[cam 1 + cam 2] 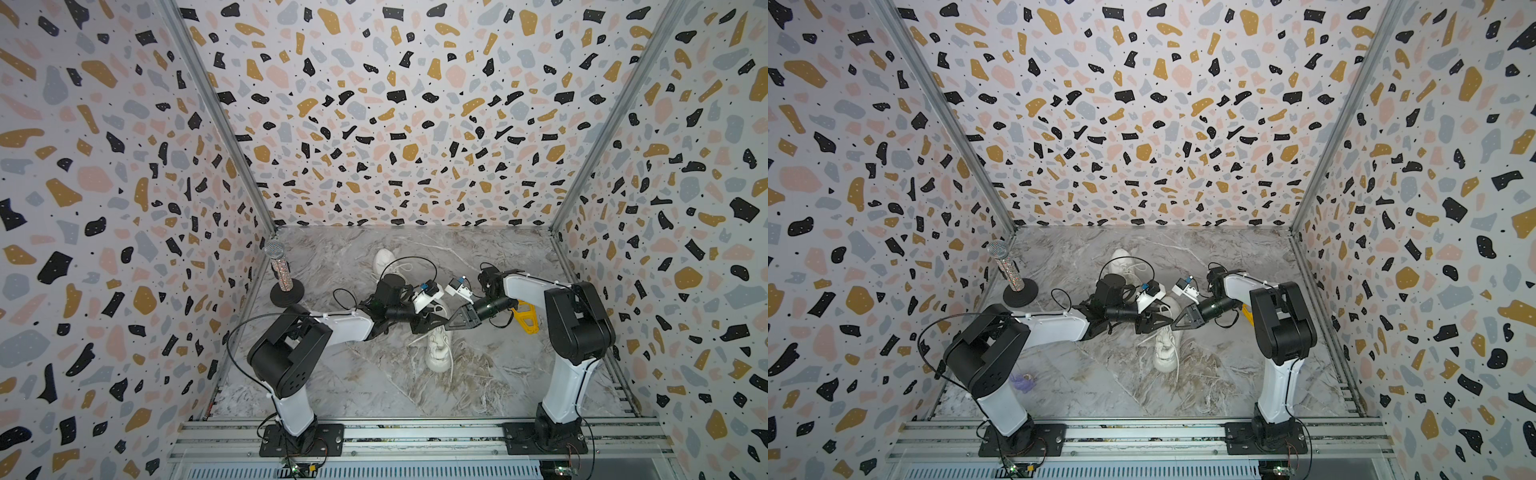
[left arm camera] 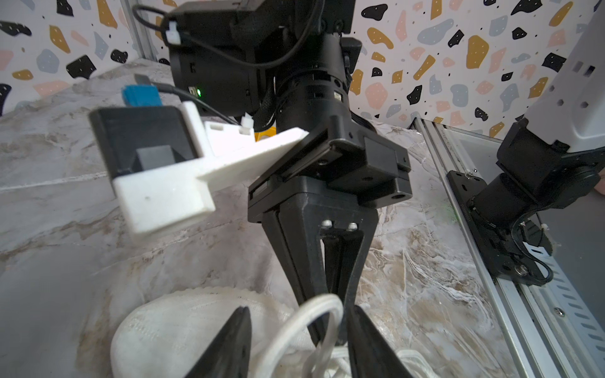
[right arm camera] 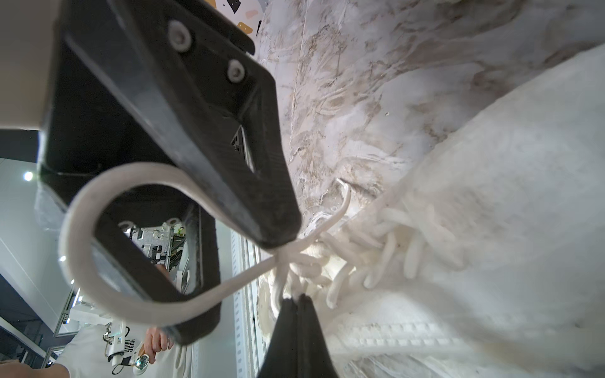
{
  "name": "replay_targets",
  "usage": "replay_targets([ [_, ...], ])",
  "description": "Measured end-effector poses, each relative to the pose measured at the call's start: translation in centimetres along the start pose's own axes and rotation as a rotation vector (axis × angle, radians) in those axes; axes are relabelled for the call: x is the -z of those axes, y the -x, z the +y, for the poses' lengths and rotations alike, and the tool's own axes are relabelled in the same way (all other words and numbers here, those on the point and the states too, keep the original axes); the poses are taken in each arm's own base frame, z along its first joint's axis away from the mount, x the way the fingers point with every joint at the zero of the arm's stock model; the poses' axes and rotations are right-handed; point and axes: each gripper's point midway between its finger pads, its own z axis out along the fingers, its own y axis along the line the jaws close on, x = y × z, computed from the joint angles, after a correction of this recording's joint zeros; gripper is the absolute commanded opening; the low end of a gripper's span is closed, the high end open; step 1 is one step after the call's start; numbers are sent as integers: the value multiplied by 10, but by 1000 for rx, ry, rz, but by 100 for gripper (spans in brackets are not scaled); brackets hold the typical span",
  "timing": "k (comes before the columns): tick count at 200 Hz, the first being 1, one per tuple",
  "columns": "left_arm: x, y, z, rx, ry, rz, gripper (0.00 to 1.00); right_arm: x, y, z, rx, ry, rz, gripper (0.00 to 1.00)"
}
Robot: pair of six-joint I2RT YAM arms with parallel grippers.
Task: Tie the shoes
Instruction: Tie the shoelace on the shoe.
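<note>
Near shoe (image 1: 438, 351) (image 1: 1165, 352) on the marbled surface (image 1: 374, 386), centre of both top views; far shoe (image 1: 383, 259) higher in frame toward the back wall (image 1: 395, 124), partly hidden behind the left arm (image 1: 349, 324). Left fingers (image 1: 434, 322) and right fingers (image 1: 456, 322) almost tip to tip over the near shoe's laced part. Left fingers parted to a middling gap, straddling an upright lace loop (image 2: 316, 306), not clamped on it. Right fingers pressed flat together on the lace (image 3: 279, 281) just beside the knot (image 3: 282, 258) at the base of that loop. Loose lace ends (image 1: 417, 340) trailing onto the surface beside the near shoe. Glitter microphone (image 1: 279, 266) on a round black stand (image 1: 286, 296) at left of frame, well apart from both shoes; yellow plastic piece (image 1: 525, 318) on the surface, partly behind the right arm (image 1: 577, 328)
</note>
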Motion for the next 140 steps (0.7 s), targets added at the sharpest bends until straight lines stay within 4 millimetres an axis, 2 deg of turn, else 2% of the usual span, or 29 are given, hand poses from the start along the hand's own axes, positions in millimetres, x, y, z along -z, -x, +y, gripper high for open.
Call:
replay_targets([
  [33,0,0,0,16,-3,14,31,-1,-1,0,3,-4,7,0],
  [88,-1,3,-2,26,-19,20,0,-1,-2,-7,1,-38,18,0],
  [140,2,-5,-7,33,-51,46,0,2,-3,-13,-6,-100,37,0],
])
